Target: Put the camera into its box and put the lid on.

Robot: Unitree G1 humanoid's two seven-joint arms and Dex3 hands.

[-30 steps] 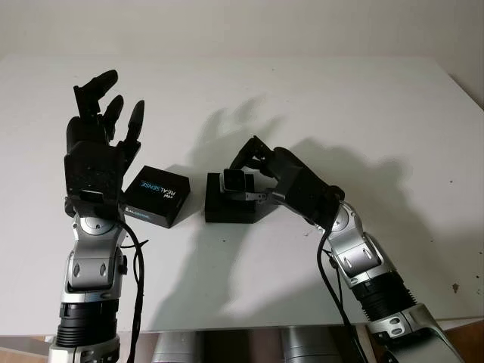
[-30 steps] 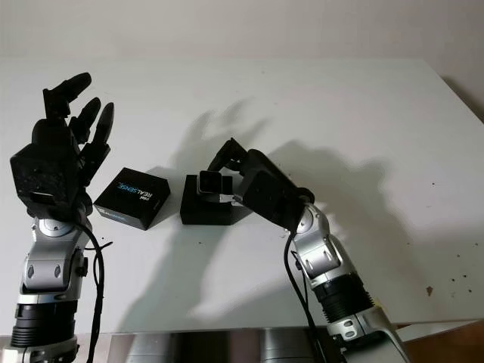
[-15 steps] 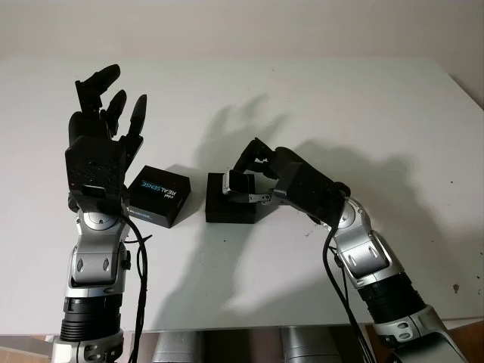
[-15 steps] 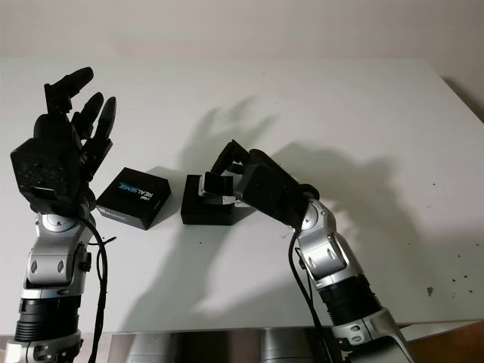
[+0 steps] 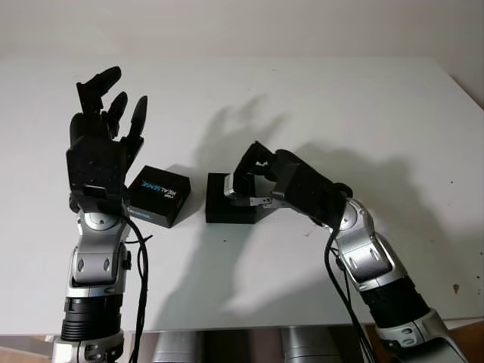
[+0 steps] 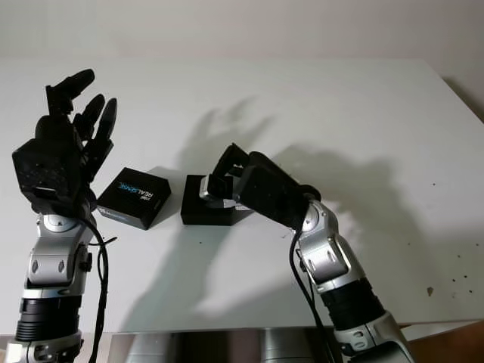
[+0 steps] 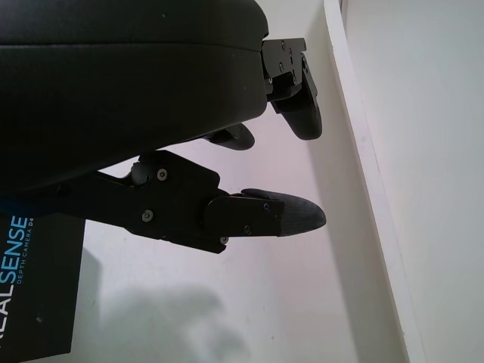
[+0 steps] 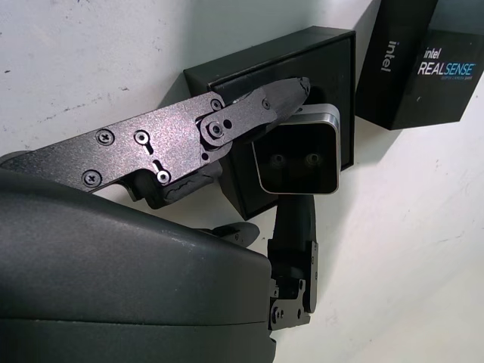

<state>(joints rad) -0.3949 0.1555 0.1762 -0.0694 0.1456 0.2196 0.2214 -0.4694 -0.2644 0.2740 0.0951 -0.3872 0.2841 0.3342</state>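
Note:
My right hand (image 5: 248, 175) is shut on the camera (image 5: 235, 188), a small dark body with a silver rim. It holds the camera tilted, just over the open black box (image 5: 225, 209) at the table's middle. In the right wrist view the camera (image 8: 297, 159) faces the lens with two fingers (image 8: 242, 121) clamped on it and the box (image 8: 302, 57) behind. The black lid (image 5: 157, 196), printed RealSense, lies flat just left of the box, and appears as the lid (image 8: 435, 76) from the right wrist. My left hand (image 5: 103, 125) is open, raised upright above the lid's left side.
The white table (image 5: 378, 113) reaches wide to the right and back, ending at a pale wall. Its far edge (image 7: 363, 136) runs past my left hand. My silver legs show below the near edge. A few dark specks (image 5: 456, 287) dot the right front.
My right hand has kept the camera at about the same height over the box and turned it more edge-on. The left hand has stayed raised, barely shifting.

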